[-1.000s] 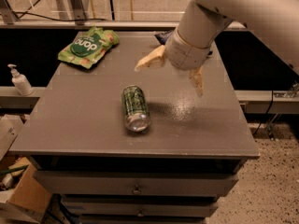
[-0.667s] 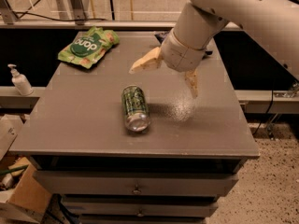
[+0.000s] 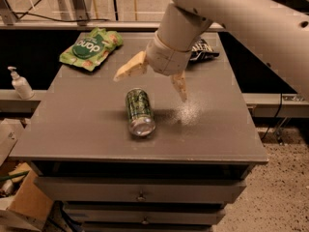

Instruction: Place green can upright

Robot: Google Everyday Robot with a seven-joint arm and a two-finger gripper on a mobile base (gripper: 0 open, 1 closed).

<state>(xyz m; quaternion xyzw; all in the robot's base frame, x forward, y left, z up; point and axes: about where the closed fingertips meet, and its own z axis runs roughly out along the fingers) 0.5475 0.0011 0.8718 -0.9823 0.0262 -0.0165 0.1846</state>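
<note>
The green can point(image 3: 139, 111) lies on its side near the middle of the grey table point(image 3: 72, 124), its silver end facing the front edge. My gripper point(image 3: 150, 83) hangs just above and behind the can, open and empty. One pale finger point(image 3: 129, 67) points left, the other finger point(image 3: 180, 86) points down to the right of the can. Neither finger touches the can.
A flat green snack bag point(image 3: 90, 48) lies at the table's back left corner. A dark snack bag point(image 3: 202, 49) lies at the back right, partly hidden by my arm. A soap dispenser point(image 3: 20, 83) stands on a ledge to the left. Drawers sit below the tabletop.
My arm and open gripper have moved left toward the can. The can has not moved.
</note>
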